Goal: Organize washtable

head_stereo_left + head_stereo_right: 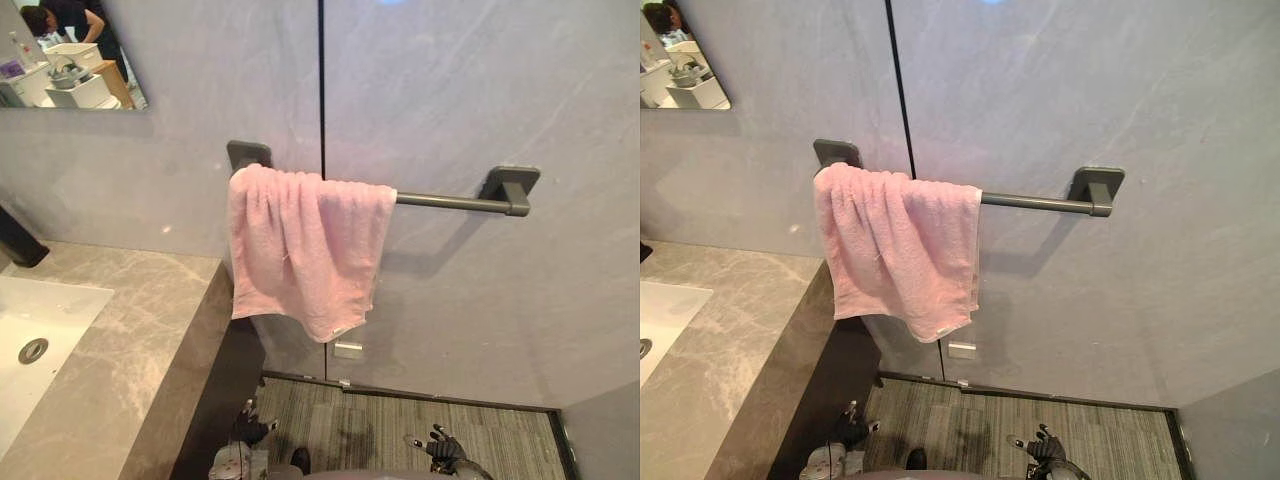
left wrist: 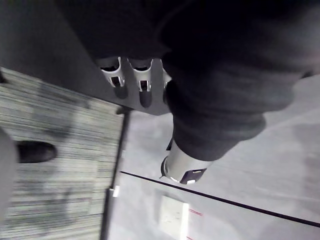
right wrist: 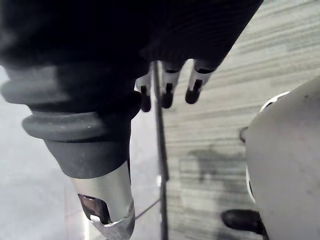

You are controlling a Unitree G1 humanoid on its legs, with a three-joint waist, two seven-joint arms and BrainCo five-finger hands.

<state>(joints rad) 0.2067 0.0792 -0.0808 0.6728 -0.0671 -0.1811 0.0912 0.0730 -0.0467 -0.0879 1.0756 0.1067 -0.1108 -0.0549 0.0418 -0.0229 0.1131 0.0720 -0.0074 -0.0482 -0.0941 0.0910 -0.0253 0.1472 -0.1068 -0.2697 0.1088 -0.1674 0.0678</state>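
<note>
Left hand is hanging low beside the counter's dark side panel. I'm reading its fingers as straight and relaxed w/ the thumb apart, nothing in it. Right hand is hanging low on the other side, over the striped floor, w/ digits loose and holding nothing too. Both are sitting well below the pink towel and apart from it.

The towel is hanging bunched over the left end of a dark towel bar. It's draping down in folds w/ one btm corner dipping lower than the rest. It's covering approx the left half of the bar and leaving the rest bare up to the right bracket.

The bar is sitting on a grey wall, w/ a thin dark vertical seam running down behind the towel. A small white plate is showing low on the wall, just under the towel's btm corner.

To the left, the marble counter is carrying a white sink w/ a round drain. A dark faucet is poking in at the edge. Up in the corner, a mirror is reflecting a person in dark clothing.
</note>
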